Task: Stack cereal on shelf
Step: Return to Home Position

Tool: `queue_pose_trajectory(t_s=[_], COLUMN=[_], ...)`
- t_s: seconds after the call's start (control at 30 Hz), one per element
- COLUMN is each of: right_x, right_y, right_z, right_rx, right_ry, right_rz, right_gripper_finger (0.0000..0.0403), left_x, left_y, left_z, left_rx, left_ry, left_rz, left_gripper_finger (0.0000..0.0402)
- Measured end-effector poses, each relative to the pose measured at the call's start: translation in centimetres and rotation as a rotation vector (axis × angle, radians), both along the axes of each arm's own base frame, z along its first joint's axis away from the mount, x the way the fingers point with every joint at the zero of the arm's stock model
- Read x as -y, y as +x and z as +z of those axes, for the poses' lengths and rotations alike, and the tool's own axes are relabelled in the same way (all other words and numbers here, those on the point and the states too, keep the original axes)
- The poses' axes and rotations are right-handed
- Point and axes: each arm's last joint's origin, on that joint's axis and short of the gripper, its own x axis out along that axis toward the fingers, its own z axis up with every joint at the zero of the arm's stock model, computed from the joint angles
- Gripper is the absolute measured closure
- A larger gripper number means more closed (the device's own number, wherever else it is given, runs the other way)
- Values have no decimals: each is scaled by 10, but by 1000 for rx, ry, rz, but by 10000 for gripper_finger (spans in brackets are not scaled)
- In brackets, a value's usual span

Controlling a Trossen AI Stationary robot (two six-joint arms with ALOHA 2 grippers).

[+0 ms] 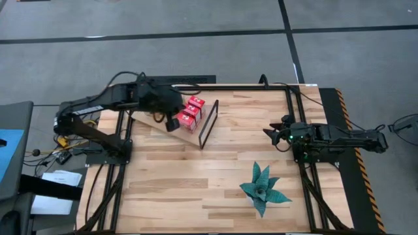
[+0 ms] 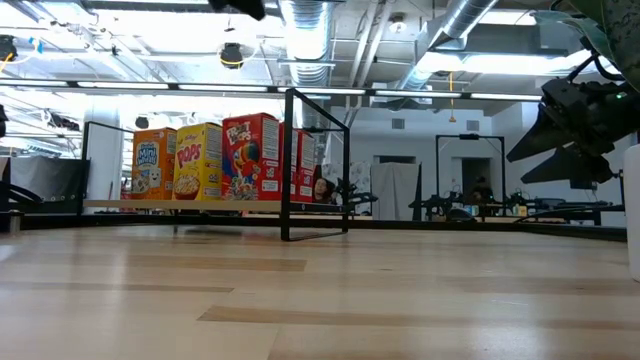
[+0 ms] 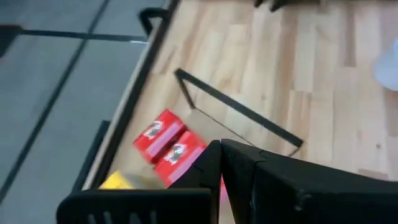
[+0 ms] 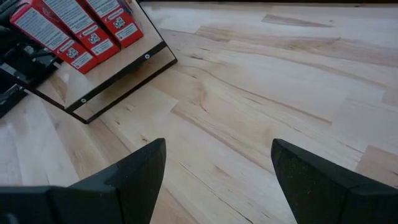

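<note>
Several cereal boxes stand upright in a row on the shelf (image 1: 186, 135) at the table's far left: an orange one (image 2: 155, 163), a yellow one (image 2: 198, 160) and red ones (image 2: 250, 157). From above, the red boxes' tops (image 1: 193, 111) show next to the shelf's black frame (image 1: 208, 123), which stands upright at its right end. My left gripper (image 1: 172, 123) hangs shut above the boxes, holding nothing; its wrist view looks down past the shut fingers (image 3: 221, 151) onto red tops (image 3: 168, 144). My right gripper (image 1: 270, 134) waits open at the table's right side, low over the wood (image 4: 217, 144).
A green artificial plant (image 1: 263, 188) stands on the near right part of the table. Black rails (image 1: 295, 111) run along the table's left, far and right sides. Bare wood (image 1: 183, 183) lies between the shelf, the plant and the near edge.
</note>
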Motion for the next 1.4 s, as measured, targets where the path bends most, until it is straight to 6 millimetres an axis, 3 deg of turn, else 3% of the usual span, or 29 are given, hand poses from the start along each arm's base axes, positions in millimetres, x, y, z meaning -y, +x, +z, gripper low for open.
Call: queue_pose_trajectory(t_s=[0.13,0.3,0.43,0.67,0.87,1.07,1.4], right_x=[0,0,-2,-3,-3,-3,-4], right_y=[0,5,11,13,13,14,6], right_z=[0,8,23,34,34,40,48], right_rx=[-4,62,154,221,220,255,324], right_ry=[0,-72,-216,-312,-313,-357,-417], right_rz=[-2,51,160,192,192,196,198], right_gripper_finger=[86,86,86,86,86,86,86], left_x=[0,3,5,13,22,23,25], left_y=[-16,-33,-37,-76,-99,-115,-132], left_z=[4,-7,-20,-57,-99,-148,-196], left_rx=[4,-132,36,391,563,613,648], left_ry=[4,-46,-81,-122,-184,-256,-334], left_rz=[155,190,134,116,66,127,167], left_gripper_finger=[401,402,402,401,401,401,401])
